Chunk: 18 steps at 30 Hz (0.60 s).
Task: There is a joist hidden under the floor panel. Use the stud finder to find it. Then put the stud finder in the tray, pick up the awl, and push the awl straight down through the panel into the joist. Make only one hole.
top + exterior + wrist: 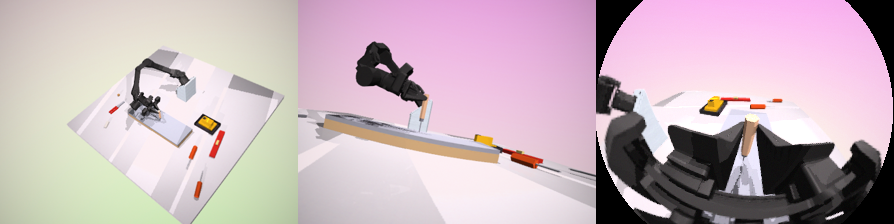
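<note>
My gripper (159, 112) (425, 99) (749, 125) is shut on the tan handle of the awl (159, 115) (424, 109) (749, 137). The awl is nearly upright with a slight tilt, its thin shaft pointing down over the panel (173, 127) (471, 145). Its tip is at or just above the grey surface; contact cannot be told. The panel lies flat with a wood-coloured edge. The yellow stud finder (207, 123) (483, 140) (714, 103) sits in the black tray (213, 132) beyond the panel's far end. No joist is visible.
A pale upright slab (187, 90) (414, 119) (650, 120) stands by the arm's base. A red level (220, 138) and two orange-handled tools (193, 152) (198, 189) lie near the tray side. A red-handled tool (113, 109), white block (106, 124) and small brown cube (118, 94) lie opposite.
</note>
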Available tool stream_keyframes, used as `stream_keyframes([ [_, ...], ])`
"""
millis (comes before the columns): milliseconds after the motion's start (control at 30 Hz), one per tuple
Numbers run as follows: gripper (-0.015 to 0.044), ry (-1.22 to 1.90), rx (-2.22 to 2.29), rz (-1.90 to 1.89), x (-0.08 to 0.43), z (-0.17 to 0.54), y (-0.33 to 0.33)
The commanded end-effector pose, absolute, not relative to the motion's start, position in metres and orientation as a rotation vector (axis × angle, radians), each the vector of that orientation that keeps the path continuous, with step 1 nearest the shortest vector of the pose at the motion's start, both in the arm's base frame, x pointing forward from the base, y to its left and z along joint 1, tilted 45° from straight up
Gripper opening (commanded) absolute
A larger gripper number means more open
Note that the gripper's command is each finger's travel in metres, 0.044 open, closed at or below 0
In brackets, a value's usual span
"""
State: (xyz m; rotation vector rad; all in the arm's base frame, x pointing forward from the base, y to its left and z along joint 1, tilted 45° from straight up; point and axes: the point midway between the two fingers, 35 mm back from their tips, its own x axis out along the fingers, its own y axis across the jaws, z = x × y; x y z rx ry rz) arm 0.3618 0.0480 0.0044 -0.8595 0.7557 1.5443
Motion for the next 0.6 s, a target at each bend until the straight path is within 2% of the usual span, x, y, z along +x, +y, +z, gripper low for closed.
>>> stream_keyframes([
  [0, 0.0000, 0.756, -0.862, 1.548, 0.3622, -0.0025, 0.0423],
  [567, 0.0000, 0.756, -0.861, 1.548, 0.3626, -0.0076, 0.0372],
])
